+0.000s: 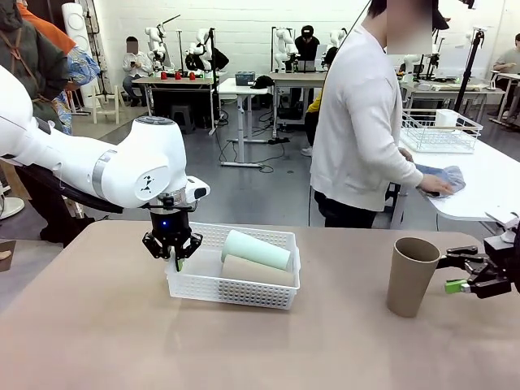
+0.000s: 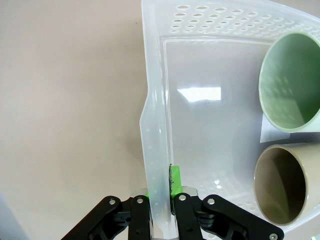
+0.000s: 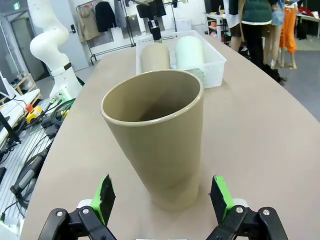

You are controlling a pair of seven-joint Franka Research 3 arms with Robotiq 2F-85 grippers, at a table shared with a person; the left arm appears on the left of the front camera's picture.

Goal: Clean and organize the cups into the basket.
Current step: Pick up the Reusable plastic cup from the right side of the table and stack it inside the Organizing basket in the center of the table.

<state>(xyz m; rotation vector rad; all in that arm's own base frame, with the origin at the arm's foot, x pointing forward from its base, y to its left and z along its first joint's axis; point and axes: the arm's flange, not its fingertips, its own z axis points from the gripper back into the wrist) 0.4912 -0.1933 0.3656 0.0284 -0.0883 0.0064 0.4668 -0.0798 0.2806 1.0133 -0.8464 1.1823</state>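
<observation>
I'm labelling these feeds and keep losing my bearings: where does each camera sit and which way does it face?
Front: fixed between the arms, facing across the table at a person; left arm and left tool at picture-left, right tool at right.
Left wrist: on that arm, looking down its fingers clamped on the basket wall.
Right wrist: looking along the table between its open fingers at the upright tan cup.
Shared: all three show the basket holding the mint cup and a tan cup.

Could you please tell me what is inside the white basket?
Two cups lie on their sides in the basket: a mint green cup and a tan cup beside it. The floor beneath them is hidden.
</observation>
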